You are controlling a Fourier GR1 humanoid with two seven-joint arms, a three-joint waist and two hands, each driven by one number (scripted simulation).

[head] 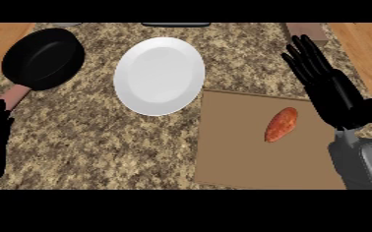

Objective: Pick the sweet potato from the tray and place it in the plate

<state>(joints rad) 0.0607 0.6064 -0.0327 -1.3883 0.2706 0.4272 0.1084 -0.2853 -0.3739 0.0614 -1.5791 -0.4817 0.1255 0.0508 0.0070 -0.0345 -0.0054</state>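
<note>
An orange-red sweet potato [281, 124] lies on the brown tray [240, 147] at the lower right of the counter. The white plate [159, 75], with nothing on it, sits left of the tray's far corner. My right hand [330, 88] is open with straight fingers pointing away, just right of the sweet potato and apart from it. Only a dark sliver of my left hand [4, 132] shows at the left edge, so its fingers cannot be made out.
A black frying pan [44, 58] with a pinkish handle sits at the far left. A dark flat object [176, 24] lies at the far edge, and a brown block [309, 31] at the far right. The granite counter [102, 142] has wooden strips at both sides.
</note>
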